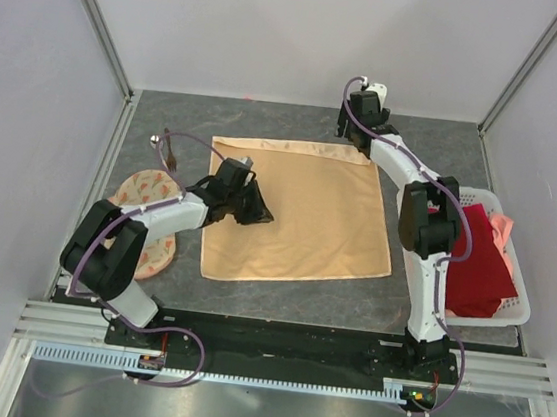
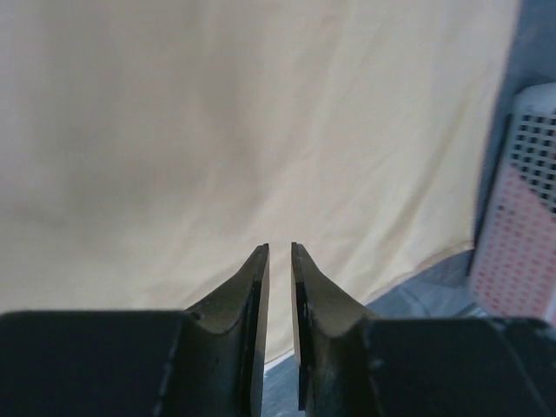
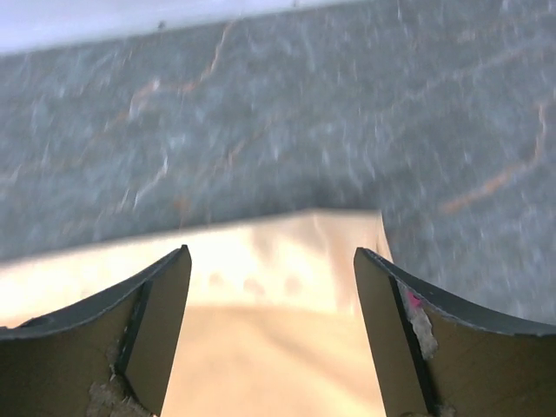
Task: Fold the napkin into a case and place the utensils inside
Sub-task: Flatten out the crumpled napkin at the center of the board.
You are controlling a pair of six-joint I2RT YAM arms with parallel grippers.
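The peach-orange napkin [image 1: 308, 212] lies spread flat in the middle of the table, only its far edge folded over in a narrow strip. No folded case shows. My left gripper [image 1: 256, 209] hovers low over the napkin's left part, its jaws almost together with only a thin gap and nothing between them [image 2: 280, 248]; the napkin [image 2: 217, 130] fills that view. My right gripper [image 1: 353, 137] is open and empty over the napkin's far right corner [image 3: 347, 234], jaws wide apart [image 3: 272, 261]. The silver spoon [image 1: 155, 139] and the dark brown utensil [image 1: 171, 152] lie at the far left, off the napkin.
A round cream cloth with orange print [image 1: 147, 216] lies under my left arm. A white lattice basket [image 1: 510, 295] holding a dark red cloth [image 1: 479, 262] stands at the right edge; it also shows in the left wrist view [image 2: 530, 208]. Walls enclose three sides.
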